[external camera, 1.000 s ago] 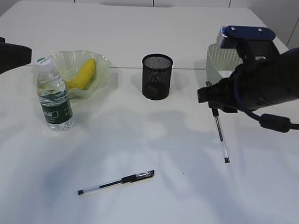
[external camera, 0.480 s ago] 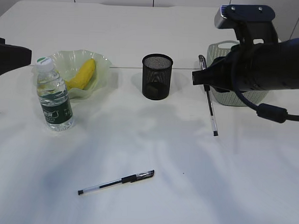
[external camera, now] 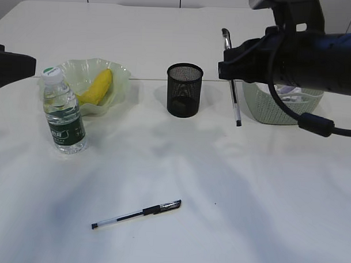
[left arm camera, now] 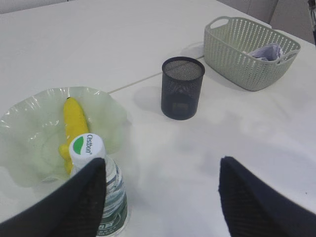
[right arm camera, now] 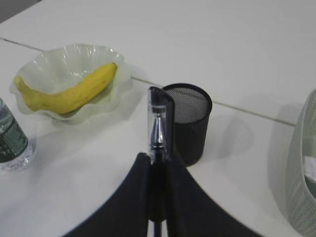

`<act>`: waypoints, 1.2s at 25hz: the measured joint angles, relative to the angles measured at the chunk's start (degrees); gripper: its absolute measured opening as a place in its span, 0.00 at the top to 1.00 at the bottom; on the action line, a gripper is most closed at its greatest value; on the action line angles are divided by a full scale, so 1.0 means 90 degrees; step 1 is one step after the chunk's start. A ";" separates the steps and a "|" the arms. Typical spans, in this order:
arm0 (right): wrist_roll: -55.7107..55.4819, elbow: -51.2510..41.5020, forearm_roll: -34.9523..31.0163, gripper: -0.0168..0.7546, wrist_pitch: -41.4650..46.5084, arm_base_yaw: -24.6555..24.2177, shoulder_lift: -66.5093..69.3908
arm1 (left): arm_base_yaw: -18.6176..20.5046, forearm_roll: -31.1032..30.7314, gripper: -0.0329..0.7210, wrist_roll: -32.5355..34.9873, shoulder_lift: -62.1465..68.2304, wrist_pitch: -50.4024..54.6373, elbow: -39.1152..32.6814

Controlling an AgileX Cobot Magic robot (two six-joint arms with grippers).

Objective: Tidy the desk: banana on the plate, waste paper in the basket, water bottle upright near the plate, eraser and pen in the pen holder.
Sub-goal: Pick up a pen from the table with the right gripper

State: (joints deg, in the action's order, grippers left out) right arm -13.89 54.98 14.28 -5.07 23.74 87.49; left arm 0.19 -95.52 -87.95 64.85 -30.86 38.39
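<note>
My right gripper [external camera: 227,67] is shut on a pen [external camera: 232,81], which hangs nearly upright in the air just right of the black mesh pen holder [external camera: 184,89]. In the right wrist view the pen [right arm camera: 159,126] sticks out of the shut gripper [right arm camera: 158,158] towards the holder [right arm camera: 190,123]. Another pen [external camera: 137,214] lies on the desk near the front. The banana [external camera: 96,87] lies in the plate [external camera: 123,72], with the water bottle [external camera: 63,113] upright beside it. My left gripper [left arm camera: 160,165] is open and empty, above the bottle [left arm camera: 101,192]. Waste paper [left arm camera: 266,51] lies in the basket [left arm camera: 237,54]. The eraser is hidden.
The basket [external camera: 280,107] stands behind my right arm at the back right. A seam [external camera: 148,79] runs across the desk behind the holder. Only the black edge of the left arm [external camera: 10,65] shows at the far left of the exterior view.
My right gripper has carried its pen further up and left towards the pen holder, uncovering the basket. The left arm has not moved.
</note>
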 joint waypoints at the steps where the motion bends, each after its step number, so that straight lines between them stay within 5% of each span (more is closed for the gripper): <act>1: 0.0000 0.0000 0.0009 0.94 -0.0138 0.0000 0.0000 | 0.0000 0.0000 0.28 0.0000 0.0000 0.0000 0.0000; 14: 0.0449 0.0000 -0.0066 0.94 -0.1986 0.0000 0.0503 | 0.0000 0.0000 0.28 0.0000 0.0000 0.0000 0.0000; 30: 0.2025 0.0000 -0.0793 0.94 -0.2978 -0.0230 0.0889 | 0.0000 0.0000 0.28 0.0000 0.0000 0.0024 0.0000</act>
State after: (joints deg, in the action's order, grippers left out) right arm 4.34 54.98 7.14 -31.87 21.67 95.49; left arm 0.19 -95.52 -87.95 64.85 -30.64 38.39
